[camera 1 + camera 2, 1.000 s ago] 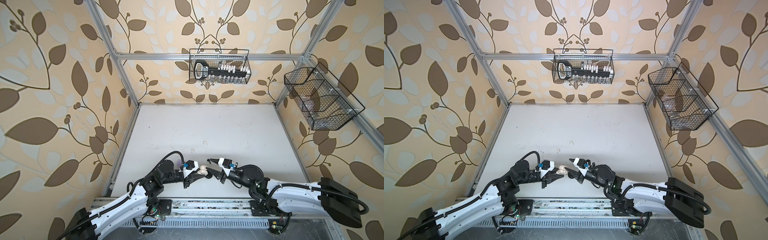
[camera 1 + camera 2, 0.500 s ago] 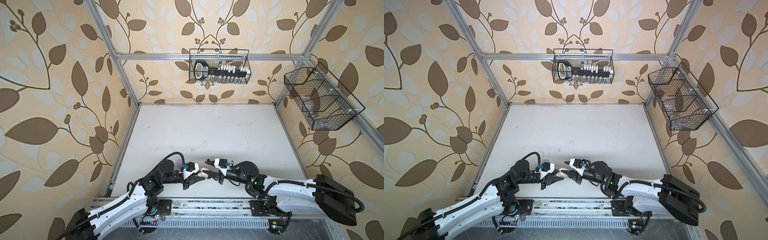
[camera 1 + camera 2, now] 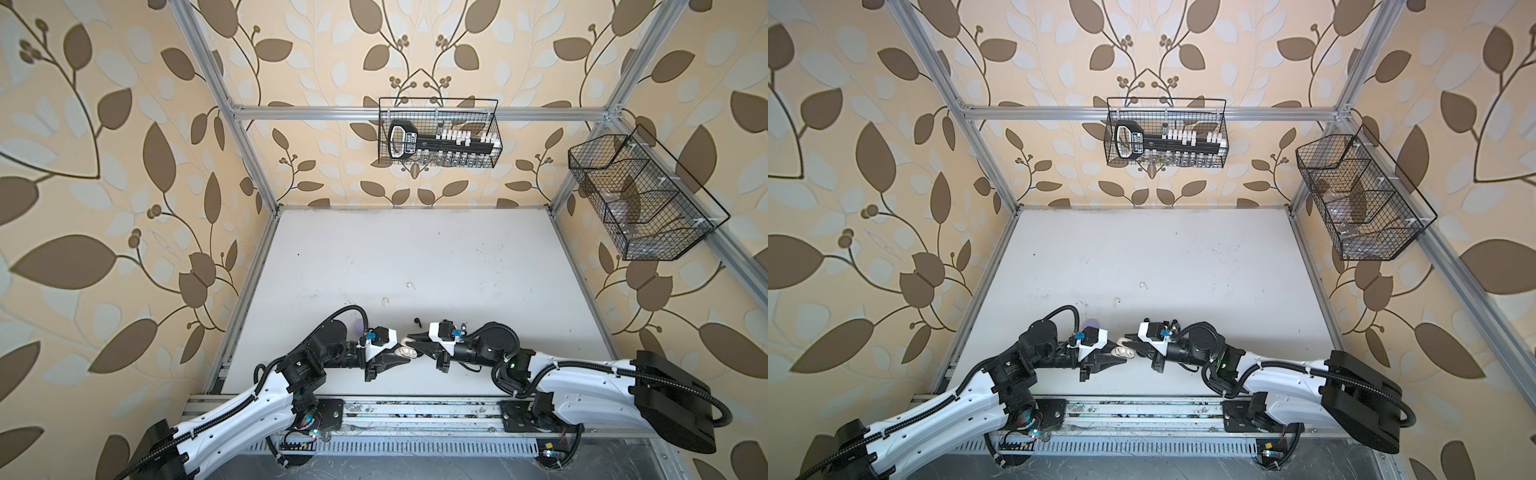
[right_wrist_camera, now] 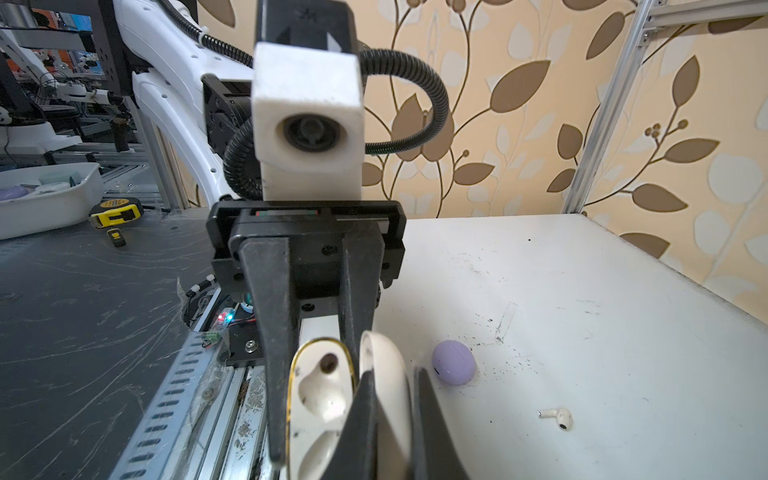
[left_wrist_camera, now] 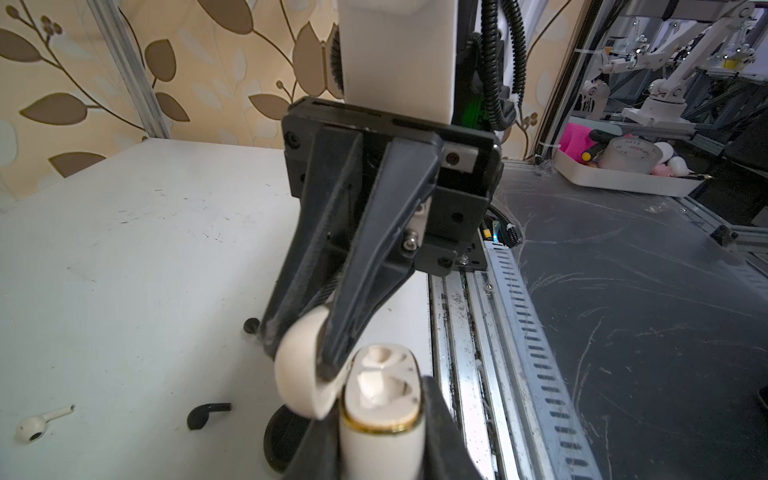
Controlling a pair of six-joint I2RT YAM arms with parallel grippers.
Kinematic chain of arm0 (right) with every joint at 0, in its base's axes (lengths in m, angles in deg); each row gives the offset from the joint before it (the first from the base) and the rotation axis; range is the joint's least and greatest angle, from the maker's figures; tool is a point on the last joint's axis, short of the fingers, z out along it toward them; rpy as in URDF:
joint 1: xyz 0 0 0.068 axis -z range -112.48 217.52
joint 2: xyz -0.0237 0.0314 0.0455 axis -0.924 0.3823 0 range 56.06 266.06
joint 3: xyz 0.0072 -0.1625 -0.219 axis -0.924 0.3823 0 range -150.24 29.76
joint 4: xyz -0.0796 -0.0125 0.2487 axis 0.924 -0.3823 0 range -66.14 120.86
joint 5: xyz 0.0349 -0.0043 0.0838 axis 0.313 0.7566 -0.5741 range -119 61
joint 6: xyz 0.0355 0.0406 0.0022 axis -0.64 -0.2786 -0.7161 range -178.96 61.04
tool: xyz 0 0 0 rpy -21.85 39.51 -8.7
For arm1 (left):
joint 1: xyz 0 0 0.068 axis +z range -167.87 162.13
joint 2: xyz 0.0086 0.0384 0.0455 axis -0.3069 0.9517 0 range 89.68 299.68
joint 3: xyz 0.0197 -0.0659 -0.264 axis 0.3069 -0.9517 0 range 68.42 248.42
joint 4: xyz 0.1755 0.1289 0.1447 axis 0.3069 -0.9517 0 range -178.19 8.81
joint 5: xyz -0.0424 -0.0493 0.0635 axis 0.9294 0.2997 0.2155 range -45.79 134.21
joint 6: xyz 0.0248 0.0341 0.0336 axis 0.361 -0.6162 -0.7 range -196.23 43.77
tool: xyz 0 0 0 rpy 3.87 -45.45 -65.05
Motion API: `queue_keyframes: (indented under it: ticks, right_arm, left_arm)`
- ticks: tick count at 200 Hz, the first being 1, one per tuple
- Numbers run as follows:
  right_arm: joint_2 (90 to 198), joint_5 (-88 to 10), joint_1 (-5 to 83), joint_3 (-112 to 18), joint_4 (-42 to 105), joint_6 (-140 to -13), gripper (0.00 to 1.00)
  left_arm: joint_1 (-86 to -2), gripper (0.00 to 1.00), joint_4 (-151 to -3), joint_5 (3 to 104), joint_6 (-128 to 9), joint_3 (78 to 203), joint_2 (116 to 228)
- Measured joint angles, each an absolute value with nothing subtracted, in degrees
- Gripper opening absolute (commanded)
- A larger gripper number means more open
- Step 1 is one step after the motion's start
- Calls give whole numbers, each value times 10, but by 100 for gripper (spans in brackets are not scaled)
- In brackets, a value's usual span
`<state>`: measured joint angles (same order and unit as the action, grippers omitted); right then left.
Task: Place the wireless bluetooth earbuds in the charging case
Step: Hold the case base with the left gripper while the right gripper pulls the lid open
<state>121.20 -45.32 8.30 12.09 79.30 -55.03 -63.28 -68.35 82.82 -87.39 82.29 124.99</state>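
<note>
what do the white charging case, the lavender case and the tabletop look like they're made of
White charging case: likely hard plastic, glossy, smooth with soft highlights; the gold band at its rim looks metallic, perhaps only plated.
Lavender case: probably plastic, satin, with an even dull sheen.
Tabletop: white laminate or painted board, matte, scuffed with dark specks.

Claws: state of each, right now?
Left claw: shut on the white charging case, held by its base.
Right claw: shut on the case's open lid.
</note>
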Motion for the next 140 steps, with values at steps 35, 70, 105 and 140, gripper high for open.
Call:
queue_keyframes:
  ticks: [35,70,105,140]
  right_arm:
    - [1203,-423,71,121,772,-539,1]
    - [1202,-396,67,121,756,-532,1]
    - [1202,-384,64,121,749,-529,0]
    - [1203,-376,58,121,756,-531,0]
  left_arm:
    - [-633,19,-697,831,-874,835,1271]
    - [-631,24,-707,826,-876,846,1300]
    - [-632,30,-707,823,-879,847,1307]
    - [-633,32,-704,818,-882,847,1306]
